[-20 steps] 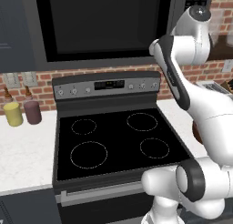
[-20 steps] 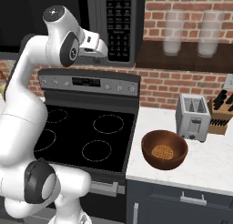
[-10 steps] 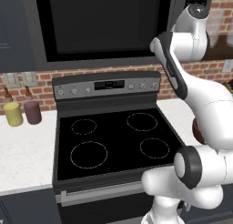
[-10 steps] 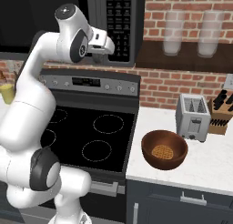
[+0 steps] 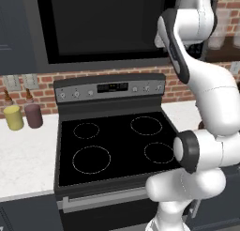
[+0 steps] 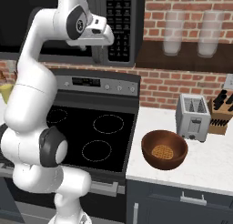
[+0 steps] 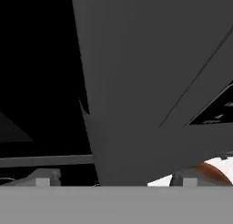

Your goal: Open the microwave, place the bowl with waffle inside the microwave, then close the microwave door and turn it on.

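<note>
The dark grey microwave (image 5: 42, 33) hangs over the stove with its door (image 5: 108, 23) shut against the front. My gripper (image 6: 109, 38) is raised to the door's right edge, beside the black keypad strip (image 6: 119, 18). In the hand view the gripper (image 7: 113, 182) is open, its fingertips (image 7: 43, 180) wide apart and close to the grey door frame (image 7: 145, 82), with nothing between them. The reddish-brown bowl (image 6: 164, 150) sits on the counter to the right of the stove, and the golden waffle (image 6: 161, 151) lies inside it. The bowl's rim (image 7: 211, 170) also peeks into the hand view.
A black stove (image 5: 117, 141) with a silver control panel (image 5: 110, 88) lies below the microwave. A toaster (image 6: 193, 116) and a knife block (image 6: 221, 113) stand behind the bowl. Two bottles (image 5: 23, 115) sit on the left counter. Glass jars (image 6: 172, 34) line a shelf.
The arm has stretched upward, and the hand has risen slightly and moved closer to the microwave's front. The bowl and waffle have stayed put.
</note>
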Controlling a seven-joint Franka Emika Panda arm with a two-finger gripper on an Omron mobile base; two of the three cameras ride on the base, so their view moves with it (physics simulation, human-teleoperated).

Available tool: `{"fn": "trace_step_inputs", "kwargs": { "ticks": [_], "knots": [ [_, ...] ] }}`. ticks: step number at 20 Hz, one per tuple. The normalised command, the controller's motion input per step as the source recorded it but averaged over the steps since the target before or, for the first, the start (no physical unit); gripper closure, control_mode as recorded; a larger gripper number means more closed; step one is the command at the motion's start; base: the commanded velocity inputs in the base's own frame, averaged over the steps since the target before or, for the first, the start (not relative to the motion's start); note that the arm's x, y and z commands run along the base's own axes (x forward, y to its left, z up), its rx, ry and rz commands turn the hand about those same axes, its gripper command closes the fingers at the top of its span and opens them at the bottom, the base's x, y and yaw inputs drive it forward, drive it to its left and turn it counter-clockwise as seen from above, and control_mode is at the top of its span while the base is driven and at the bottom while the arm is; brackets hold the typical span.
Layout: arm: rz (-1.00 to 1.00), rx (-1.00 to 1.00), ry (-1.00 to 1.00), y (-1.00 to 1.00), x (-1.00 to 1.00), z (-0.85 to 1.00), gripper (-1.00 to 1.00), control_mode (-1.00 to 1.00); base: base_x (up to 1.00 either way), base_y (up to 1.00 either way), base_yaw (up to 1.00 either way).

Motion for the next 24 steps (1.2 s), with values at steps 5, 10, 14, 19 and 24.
{"fn": "trace_step_inputs", "kwargs": {
  "ticks": [5, 10, 14, 19, 24],
  "knots": [
    [0.00, -0.30, -0.70, 0.08, 0.05, -0.93, 1.00, -1.00, 0.00, 0.00, 0.00],
    [0.01, -0.21, -0.65, -0.13, 0.20, -0.91, 1.00, -1.00, 0.00, 0.00, 0.00],
    [0.01, -0.07, -0.35, -0.60, 0.41, -0.81, 1.00, -1.00, 0.00, 0.00, 0.00],
    [0.03, 0.02, -0.22, -0.26, 0.16, -0.25, 1.00, -1.00, 0.00, 0.00, 0.00],
    [0.22, 0.23, 0.04, 0.19, -0.03, 0.49, 1.00, -1.00, 0.00, 0.00, 0.00]
  ]
}}
